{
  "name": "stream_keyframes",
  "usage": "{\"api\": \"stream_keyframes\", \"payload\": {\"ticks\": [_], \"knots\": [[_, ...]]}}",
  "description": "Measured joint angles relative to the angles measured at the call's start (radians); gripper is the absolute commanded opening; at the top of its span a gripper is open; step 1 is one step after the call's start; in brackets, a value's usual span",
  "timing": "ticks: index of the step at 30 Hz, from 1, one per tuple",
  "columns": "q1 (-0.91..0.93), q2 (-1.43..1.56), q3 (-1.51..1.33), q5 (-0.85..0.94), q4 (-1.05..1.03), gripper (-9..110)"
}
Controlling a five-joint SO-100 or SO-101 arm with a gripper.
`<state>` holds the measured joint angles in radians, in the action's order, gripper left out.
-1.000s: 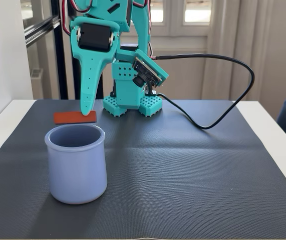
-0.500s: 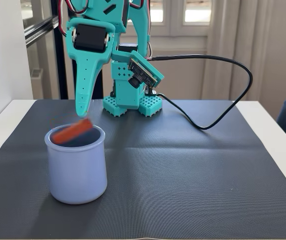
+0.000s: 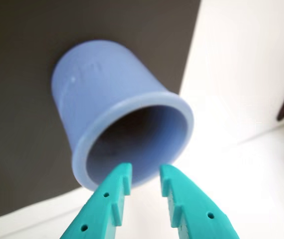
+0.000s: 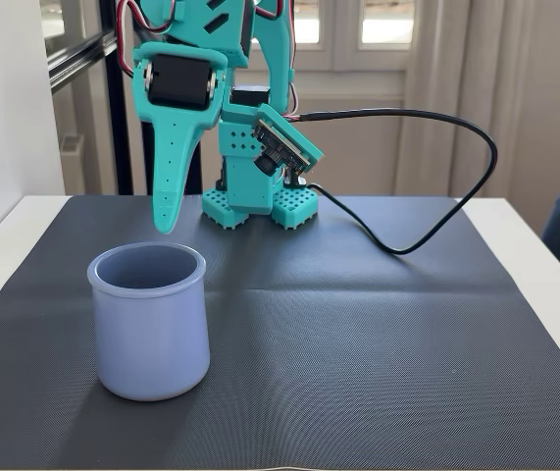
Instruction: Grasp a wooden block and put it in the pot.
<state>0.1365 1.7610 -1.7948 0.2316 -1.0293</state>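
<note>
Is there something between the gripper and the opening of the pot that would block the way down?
Nothing visible does. In the fixed view the gripper hangs just above the rim of the pot, with only air between them. The wrist view shows the fingertips slightly apart over the pot's open mouth. No wooden block is visible in either view.

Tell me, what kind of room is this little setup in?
Probably a home or office room used as a hobby workbench: a white table with a dark grey ribbed mat, tall windows behind, and a small teal plastic robot arm above a lavender-blue pot.
</note>
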Motion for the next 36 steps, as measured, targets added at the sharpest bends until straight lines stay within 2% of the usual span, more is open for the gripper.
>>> {"api": "stream_keyframes", "payload": {"ticks": [16,27,36], "knots": [[-0.265,0.241,-0.387,-0.049,-0.021,4],[-0.262,0.526,-0.672,-0.049,0.041,4],[-0.224,0.897,-1.042,-0.156,0.176,4]]}}
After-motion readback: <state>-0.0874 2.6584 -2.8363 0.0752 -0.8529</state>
